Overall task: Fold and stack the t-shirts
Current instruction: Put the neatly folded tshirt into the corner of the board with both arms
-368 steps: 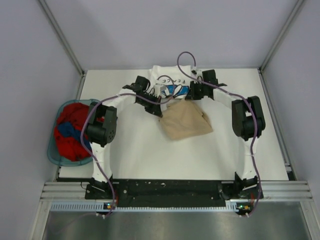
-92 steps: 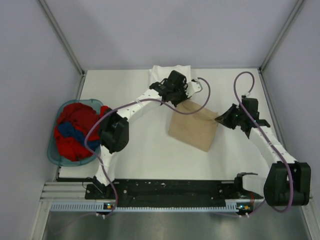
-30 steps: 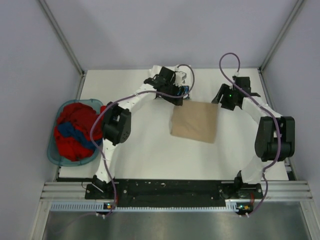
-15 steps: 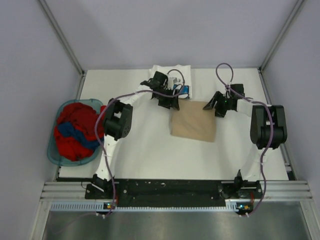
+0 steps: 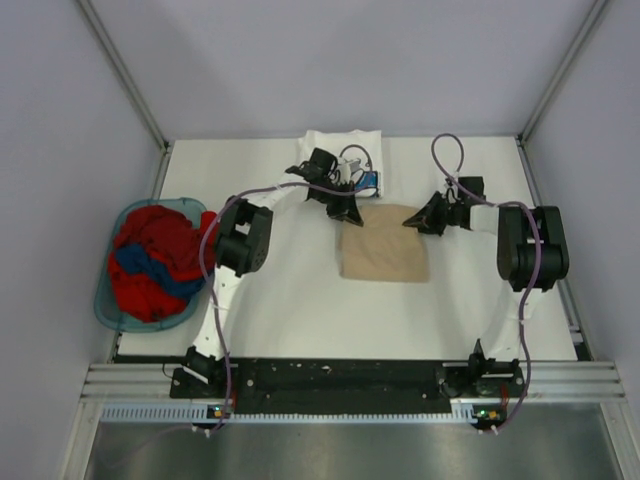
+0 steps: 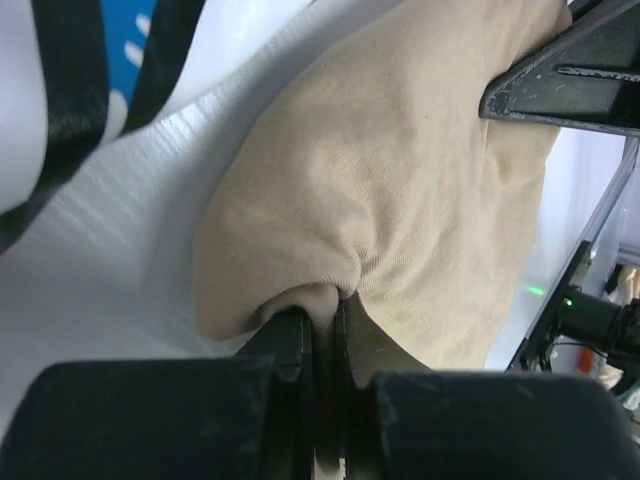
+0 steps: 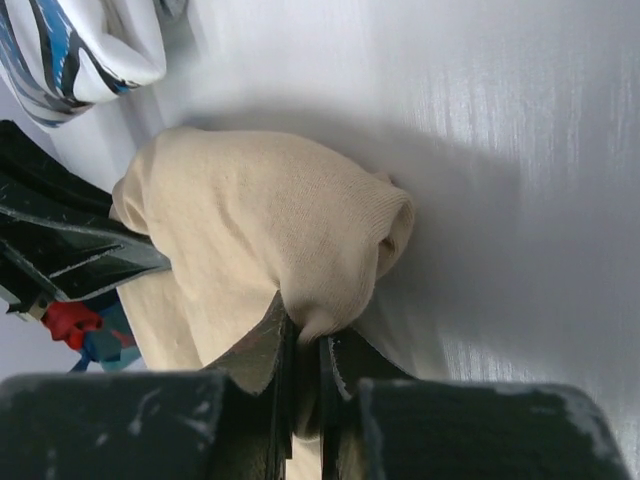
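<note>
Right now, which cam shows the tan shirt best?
Top external: the whole tan shirt lies folded on the table, both far corners pinched. The left wrist view shows the bunched corner in the left pincer; the right wrist view shows the corner in the right pincer.

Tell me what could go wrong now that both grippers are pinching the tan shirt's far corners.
1. The left gripper and right gripper each hold only a small pinch of the tan shirt; a corner could slip out and undo the fold.
2. The left gripper works right beside the white printed shirt; it might snag or drag it.
3. If the arms move unevenly, the cloth between them may skew or bunch.
</note>
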`<state>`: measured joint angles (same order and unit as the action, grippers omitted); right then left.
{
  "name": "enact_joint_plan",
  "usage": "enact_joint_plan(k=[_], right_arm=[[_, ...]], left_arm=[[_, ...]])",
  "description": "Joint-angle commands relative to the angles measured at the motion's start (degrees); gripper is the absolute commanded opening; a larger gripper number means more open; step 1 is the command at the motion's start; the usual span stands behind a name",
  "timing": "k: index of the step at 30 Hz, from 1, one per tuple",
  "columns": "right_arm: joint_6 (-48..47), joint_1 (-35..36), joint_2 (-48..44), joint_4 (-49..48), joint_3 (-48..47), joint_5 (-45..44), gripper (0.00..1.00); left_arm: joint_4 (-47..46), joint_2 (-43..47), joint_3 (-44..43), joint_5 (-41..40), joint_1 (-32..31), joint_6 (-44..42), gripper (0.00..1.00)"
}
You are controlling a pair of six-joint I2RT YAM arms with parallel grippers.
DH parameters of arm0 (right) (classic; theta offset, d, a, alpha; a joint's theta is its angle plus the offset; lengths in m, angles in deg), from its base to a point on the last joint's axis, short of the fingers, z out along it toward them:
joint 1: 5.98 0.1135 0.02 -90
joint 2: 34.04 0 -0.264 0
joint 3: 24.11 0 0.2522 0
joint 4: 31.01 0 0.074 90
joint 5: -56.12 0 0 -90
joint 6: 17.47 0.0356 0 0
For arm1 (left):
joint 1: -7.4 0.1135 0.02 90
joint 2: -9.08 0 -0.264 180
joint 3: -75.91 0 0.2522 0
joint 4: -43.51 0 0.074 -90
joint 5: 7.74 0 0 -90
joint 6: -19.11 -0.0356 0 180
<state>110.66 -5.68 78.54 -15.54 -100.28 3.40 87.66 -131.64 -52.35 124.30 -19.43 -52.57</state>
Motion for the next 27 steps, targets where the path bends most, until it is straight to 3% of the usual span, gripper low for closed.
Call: enact_joint_plan(k=[1, 12, 19, 27], right_arm=[[0.28, -0.03, -5.77, -6.63, 2.82, 2.45, 0.00], [-3.59, 4.45, -15.72, -6.29, 1.95, -1.86, 0.00], [-2.01, 7.44, -12.91, -6.11, -7.09, -3.52, 0.00], [2.47, 9.37, -5.71, -9.80, -17.99, -5.55, 0.00]], left_arm=[[-1.65, 7.46, 2.78, 3.49, 1.08, -1.53, 0.00], [2.57, 20.65, 8.32, -5.82, 1.78, -19.63, 0.00], [0.99, 24.36, 7.19, -11.45, 3.80, -25.53, 0.00], [0.02, 20.76, -0.27, -11.19, 8.19, -27.90, 0.00]])
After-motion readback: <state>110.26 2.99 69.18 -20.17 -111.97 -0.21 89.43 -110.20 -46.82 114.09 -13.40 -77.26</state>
